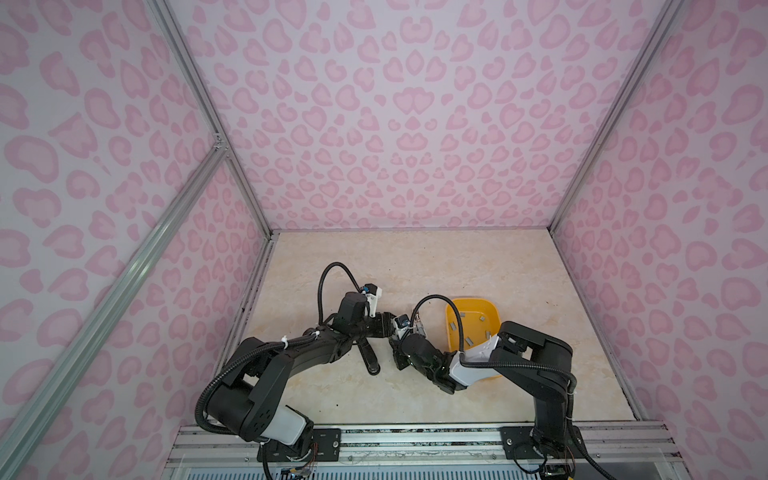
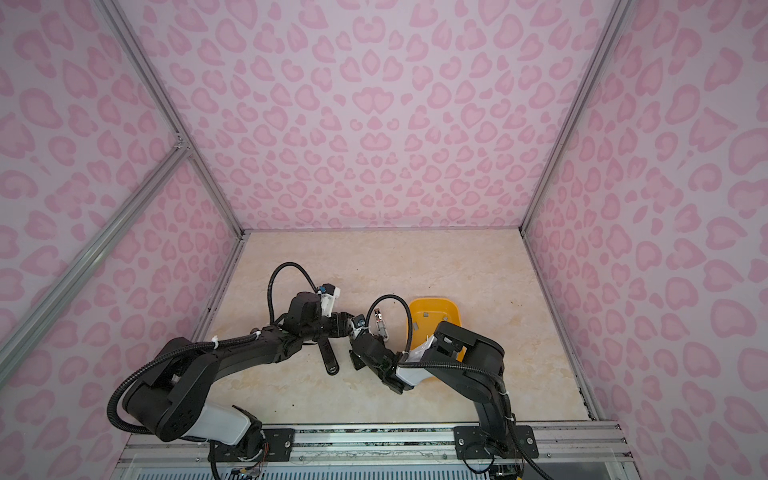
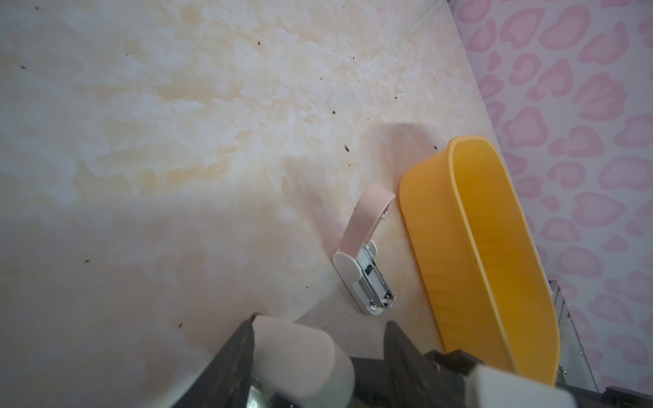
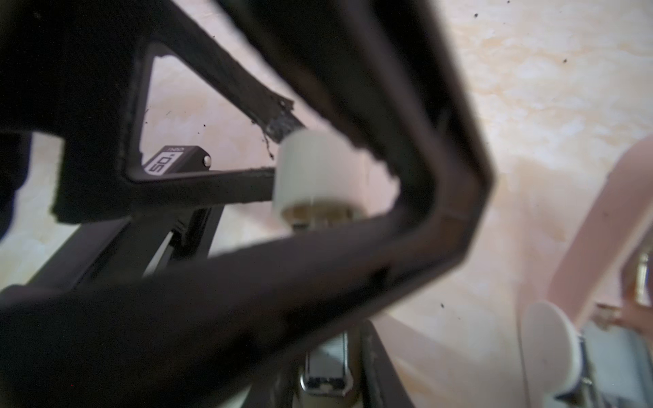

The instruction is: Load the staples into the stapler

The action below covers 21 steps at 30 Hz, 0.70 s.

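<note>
The staples (image 1: pixel 482 318) lie loose in the yellow tray (image 1: pixel 473 300), to the right of both grippers, and neither gripper has one.
The grey strips point in different directions on the tray floor. The right arm (image 1: pixel 536 353) is nearer, and its forearm crosses the tray's near end and hides part of it. Just beside the tray's left wall lies an open pink stapler (image 3: pixel 364 254), long axis along that wall, metal channel bared. The right gripper (image 1: pixel 397 353) appears clamped on a second small stapler (image 4: pixel 311 173); blur makes this a judgement. The left gripper (image 3: pixel 321 321) stands part open around what seems that stapler's pale end, which touches one finger with a gap to the other. The left wrist view sees the tray edge-on, so no strips show there. A black bar (image 1: pixel 369 359) on the table (image 1: pixel 415 266) is too dark to identify.
</note>
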{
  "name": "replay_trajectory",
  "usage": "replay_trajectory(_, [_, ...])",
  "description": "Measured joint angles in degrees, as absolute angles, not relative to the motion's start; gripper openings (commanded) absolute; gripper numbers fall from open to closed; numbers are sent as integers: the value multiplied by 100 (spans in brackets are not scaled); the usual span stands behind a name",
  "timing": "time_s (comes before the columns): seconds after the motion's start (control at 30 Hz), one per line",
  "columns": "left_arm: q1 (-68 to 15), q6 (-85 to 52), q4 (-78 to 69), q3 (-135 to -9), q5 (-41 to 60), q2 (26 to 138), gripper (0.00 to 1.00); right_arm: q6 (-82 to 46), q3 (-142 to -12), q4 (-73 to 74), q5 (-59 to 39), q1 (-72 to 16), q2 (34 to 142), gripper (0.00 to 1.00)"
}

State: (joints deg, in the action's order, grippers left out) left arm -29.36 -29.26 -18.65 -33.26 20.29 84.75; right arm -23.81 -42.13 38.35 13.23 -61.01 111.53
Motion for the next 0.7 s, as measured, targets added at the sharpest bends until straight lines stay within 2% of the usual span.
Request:
replay_trajectory(0.17, [-2974, -2696, -1903, -3236, 1951, 8267, 63, -2423, -4121, 3892, 1345, -6082, 11098, 10])
replay_trajectory(0.33, [-3026, -2565, -2128, -3192, 2040, 8259, 52, -2423, -4086, 3916, 1332, -6075, 11083, 12])
replay_trajectory(0.57, [-3087, -2480, -2281, -3164, 2010, 8263, 48, -2451, -4082, 3940, 1319, -6069, 11083, 12])
replay_trajectory(0.7, [-3098, -2416, -2373, -3166, 2053, 8307, 39, -2471, -4080, 3946, 1299, -6055, 11083, 11])
